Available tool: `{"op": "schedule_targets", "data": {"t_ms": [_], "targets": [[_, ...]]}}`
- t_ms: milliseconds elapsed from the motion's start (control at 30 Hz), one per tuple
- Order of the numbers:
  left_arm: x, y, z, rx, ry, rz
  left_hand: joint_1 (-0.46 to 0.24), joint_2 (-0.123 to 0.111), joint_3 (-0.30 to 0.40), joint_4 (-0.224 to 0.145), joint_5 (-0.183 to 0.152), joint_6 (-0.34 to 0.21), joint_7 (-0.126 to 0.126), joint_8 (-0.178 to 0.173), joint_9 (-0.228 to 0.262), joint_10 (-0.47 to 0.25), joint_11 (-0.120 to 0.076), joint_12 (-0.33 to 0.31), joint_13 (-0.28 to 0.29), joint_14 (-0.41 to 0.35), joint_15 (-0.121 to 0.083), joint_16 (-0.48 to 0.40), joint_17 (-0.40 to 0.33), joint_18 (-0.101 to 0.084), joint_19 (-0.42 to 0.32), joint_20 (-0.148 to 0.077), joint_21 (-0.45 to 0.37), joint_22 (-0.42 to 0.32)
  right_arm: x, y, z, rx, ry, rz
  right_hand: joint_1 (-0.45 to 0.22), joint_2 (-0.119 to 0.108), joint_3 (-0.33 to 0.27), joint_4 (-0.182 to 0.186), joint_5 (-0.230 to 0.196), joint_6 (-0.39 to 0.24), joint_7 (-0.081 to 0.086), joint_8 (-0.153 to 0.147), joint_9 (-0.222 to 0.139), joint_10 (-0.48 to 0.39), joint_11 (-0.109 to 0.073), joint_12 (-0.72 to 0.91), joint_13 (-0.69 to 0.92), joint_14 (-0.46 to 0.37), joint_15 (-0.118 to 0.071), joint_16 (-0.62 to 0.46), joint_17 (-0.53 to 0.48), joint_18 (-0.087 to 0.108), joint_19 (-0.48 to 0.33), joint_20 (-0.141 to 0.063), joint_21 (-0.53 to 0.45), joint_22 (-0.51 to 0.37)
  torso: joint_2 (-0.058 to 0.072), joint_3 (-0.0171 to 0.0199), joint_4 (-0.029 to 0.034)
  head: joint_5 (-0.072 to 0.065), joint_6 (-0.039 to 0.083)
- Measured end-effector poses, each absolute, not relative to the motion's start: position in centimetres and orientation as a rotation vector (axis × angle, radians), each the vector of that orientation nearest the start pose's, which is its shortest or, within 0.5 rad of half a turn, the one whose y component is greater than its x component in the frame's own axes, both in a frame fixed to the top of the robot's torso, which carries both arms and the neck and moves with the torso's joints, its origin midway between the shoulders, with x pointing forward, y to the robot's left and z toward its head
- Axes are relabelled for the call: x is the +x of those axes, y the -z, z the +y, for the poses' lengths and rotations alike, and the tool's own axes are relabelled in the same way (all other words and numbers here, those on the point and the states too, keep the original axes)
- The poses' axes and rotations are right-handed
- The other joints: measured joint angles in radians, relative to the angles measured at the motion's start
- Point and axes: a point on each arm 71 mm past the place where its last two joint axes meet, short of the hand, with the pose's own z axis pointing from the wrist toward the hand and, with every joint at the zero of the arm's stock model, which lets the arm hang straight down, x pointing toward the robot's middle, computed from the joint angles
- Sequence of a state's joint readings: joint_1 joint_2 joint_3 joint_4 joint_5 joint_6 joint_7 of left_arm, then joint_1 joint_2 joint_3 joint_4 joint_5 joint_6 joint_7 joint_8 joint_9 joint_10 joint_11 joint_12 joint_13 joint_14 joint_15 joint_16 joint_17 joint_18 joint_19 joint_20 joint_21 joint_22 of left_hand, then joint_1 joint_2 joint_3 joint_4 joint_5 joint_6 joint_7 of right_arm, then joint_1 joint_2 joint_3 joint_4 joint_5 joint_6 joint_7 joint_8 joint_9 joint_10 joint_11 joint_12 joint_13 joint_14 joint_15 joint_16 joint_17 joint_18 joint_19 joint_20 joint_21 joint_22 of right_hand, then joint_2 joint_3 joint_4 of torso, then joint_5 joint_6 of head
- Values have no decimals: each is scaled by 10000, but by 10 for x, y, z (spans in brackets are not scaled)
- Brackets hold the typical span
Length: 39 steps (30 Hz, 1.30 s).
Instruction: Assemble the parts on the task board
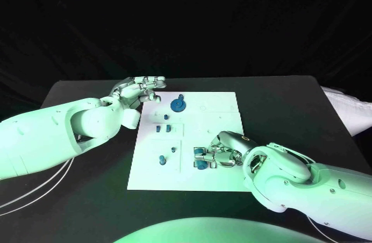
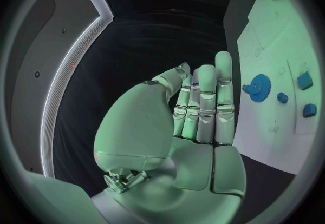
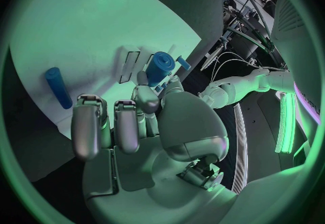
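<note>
One task board (image 1: 209, 146), one gear (image 1: 178, 102) — left robot hand (image 1: 142, 90) empty, right robot hand (image 1: 221, 154) gripping a blue cylinder (image 1: 201, 165).

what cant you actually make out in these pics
- Head view: the right robot hand covers the blue part at its fingertips; its shape and seating are hidden.
- Right wrist view: fingers hide the blue cylinder's base.
- Left wrist view: small blue parts beside the gear are too small to identify.

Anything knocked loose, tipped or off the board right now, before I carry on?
Nothing stands out. The blue gear and the small blue parts lie on the task board, none off its edge. The right hand holds a blue cylinder; the left hand is open beside the board.
</note>
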<state>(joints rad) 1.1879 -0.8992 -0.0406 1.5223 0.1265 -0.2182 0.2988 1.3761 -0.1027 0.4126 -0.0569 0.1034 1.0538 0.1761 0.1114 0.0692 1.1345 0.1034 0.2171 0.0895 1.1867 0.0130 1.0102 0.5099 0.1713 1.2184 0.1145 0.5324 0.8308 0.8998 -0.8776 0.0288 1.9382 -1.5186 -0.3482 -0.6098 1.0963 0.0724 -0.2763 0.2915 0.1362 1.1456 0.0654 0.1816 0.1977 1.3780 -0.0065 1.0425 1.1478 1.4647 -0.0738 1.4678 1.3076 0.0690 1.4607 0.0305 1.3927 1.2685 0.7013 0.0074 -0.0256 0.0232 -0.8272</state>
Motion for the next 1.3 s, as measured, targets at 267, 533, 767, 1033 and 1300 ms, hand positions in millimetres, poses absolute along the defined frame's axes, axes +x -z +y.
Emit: {"op": "schedule_targets", "data": {"t_ms": [267, 533, 767, 1033, 1300], "targets": [[486, 192, 235, -13189, 15553, 14870, 0, 0, -28, -28, 0, 0, 0, 0, 0, 0, 0, 0, -11, 0, 0, 0, 0, 0, 0, 0, 0, 1, 354, 243, -132, 786, -6163, 19423, -120, -121, -174, -18, -376, -40, 40, -1, 62, -85, -12, -343, -202, 0, 1, 0, 0, 0, 0, 0, -45, -61, 3, -3, 27, -33, 1], [485, 193, 235, -13162, 15551, 14898, 0, 0, -28, -28, 0, 0, 0, 0, 0, 0, 0, 0, -10, 0, 0, 0, 1, 0, 0, 0, 0, 1, 354, 242, -131, 509, -6109, 19357, 1418, -177, 204, -673, -10, -41, 41, 1, 206, -84, -11, -482, -207, 0, 2, 0, -1, 0, 0, 0, -68, -62, 3, -9, 59, -49, -7], [485, 193, 235, -13154, 15554, 14925, 0, 0, -28, -28, 0, 0, 0, 0, 0, 0, 0, 0, -10, 0, 0, 0, -12, 0, 0, 0, 0, 1, 355, 242, -129, 198, -6002, 19299, 2633, -66, 673, -1388, -616, -56, 57, 59, 322, -83, -10, -461, -85, 0, 2, 0, -2, 0, 0, 0, -68, 1, 6, -9, 87, -68, -9], [485, 193, 235, -13149, 15563, 14953, 0, 0, -28, -28, 0, 0, 0, 0, 0, 0, 0, 0, -9, 0, 0, 0, -12, 0, 0, 0, 0, -7, 355, 241, -128, -19, -5939, 19140, 2743, -2, 794, -1509, -732, -28, 29, 76, 343, -78, -13, -345, 21, 0, 3, 0, -3, 0, 0, 0, -68, 40, 9, -11, 109, -88, -23], [485, 193, 236, -13156, 15545, 14963, 0, 0, -28, -28, 0, 0, 0, 0, 0, 0, 0, 0, -9, 0, 0, 0, -12, 0, 0, 0, 0, -7, 348, 231, -148, 384, -5885, 18859, 2127, -164, 567, -1003, 244, -119, 113, -41, 367, -26, -70, -345, 81, 0, 3, 0, 5, 0, 1, 1, -68, 51, 4, -11, 114, -139, -8]]}}
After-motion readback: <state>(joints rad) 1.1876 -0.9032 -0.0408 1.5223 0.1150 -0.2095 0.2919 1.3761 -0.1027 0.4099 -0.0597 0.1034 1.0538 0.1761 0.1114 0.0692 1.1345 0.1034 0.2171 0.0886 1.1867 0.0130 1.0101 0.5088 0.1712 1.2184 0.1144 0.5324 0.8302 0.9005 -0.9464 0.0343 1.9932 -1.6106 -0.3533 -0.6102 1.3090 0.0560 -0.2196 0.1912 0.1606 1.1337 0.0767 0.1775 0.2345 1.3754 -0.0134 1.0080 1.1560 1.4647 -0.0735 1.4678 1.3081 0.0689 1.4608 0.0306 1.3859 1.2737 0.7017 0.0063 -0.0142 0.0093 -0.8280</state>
